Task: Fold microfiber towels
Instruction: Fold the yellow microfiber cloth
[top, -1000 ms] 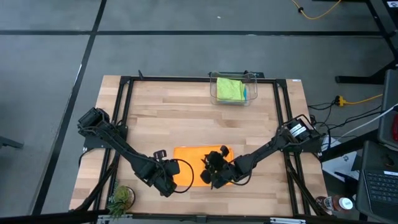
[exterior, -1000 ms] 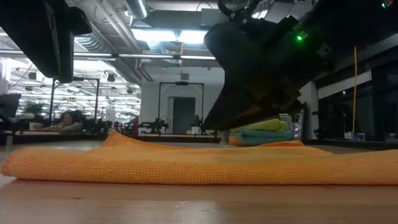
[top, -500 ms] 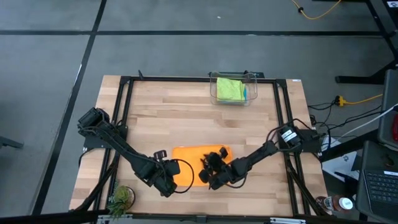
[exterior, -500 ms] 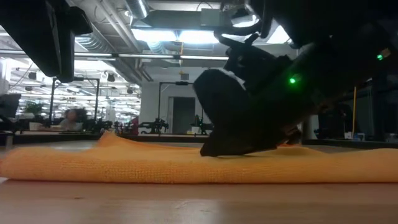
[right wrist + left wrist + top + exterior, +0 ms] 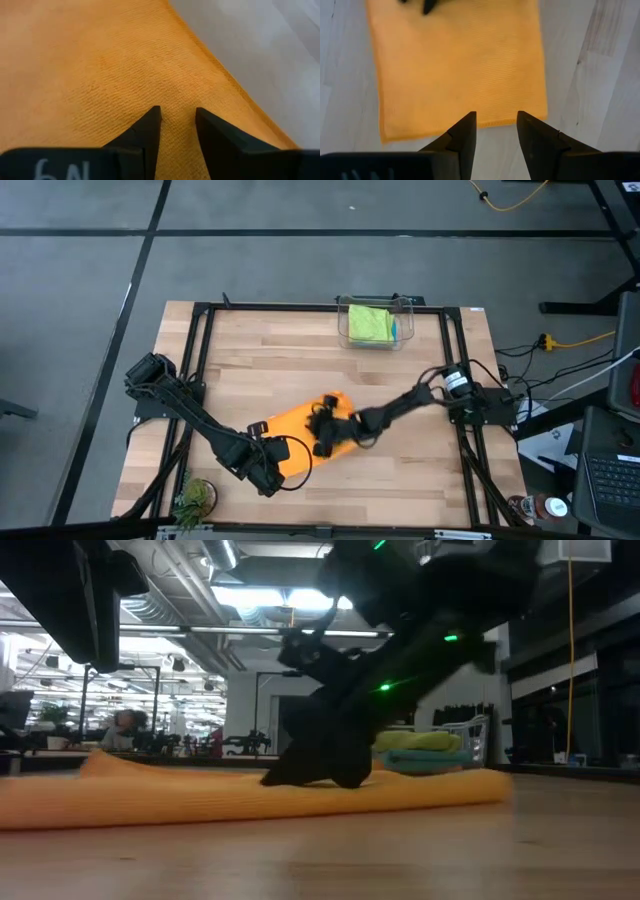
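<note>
Your orange towel (image 5: 300, 438) lies folded near the table's six o'clock edge under both parted, empty grippers, right gripper (image 5: 177, 121) and left gripper (image 5: 496, 131), leaving the binned towels (image 5: 371, 322) at twelve.

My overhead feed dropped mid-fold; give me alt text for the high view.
The right claw presses on an orange microfiber towel lying skewed near the wooden table's front. The left claw sits at the towel's front-left edge, and a clear bin with a lime green towel stands at the back.

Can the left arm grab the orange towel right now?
Probably yes. The left gripper has open jaws at the orange towel's near edge, nothing between. The right gripper rests on the towel's far part.
</note>
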`<act>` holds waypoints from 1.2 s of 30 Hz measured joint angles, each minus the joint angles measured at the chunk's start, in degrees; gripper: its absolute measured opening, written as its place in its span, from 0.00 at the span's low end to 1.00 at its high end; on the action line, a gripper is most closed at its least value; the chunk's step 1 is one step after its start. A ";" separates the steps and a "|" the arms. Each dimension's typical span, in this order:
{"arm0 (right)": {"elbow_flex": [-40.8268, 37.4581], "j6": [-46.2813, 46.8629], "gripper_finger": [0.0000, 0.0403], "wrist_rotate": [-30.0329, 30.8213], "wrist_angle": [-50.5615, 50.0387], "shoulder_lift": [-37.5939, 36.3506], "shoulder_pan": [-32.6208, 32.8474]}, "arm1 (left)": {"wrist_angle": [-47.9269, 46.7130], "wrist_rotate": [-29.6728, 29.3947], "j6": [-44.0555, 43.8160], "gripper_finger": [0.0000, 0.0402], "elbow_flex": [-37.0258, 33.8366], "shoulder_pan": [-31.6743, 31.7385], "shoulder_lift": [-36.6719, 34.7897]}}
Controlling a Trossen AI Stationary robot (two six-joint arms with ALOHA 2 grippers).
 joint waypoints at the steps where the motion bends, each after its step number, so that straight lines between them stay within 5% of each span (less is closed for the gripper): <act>1: 0.00 -5.09 0.32 -3.30 1.25 0.02 -1.57 | 0.00 0.00 0.00 0.33 0.00 0.00 0.00; 5: -0.21 -15.32 0.32 -10.51 5.61 -0.48 -6.84 | 0.02 0.00 0.00 0.33 0.00 0.02 0.00; 13: 0.44 -11.78 0.32 -3.39 5.54 -8.41 -8.28 | 0.22 0.00 0.00 0.33 0.00 0.02 0.00; 17: 0.37 -1.54 0.32 -2.08 5.25 -9.35 -5.80 | 0.26 0.00 0.00 0.33 0.00 0.02 0.00; 26: 0.39 16.44 0.32 13.82 7.42 -1.88 0.27 | 0.33 0.00 0.00 0.33 0.00 0.02 0.00; 32: 0.36 24.70 0.32 14.67 7.53 1.74 0.89 | 0.35 0.00 0.00 0.33 0.00 0.00 0.00; 36: 0.35 22.14 0.32 12.36 7.56 2.92 0.19 | 0.34 0.00 -0.01 0.33 0.00 0.01 0.00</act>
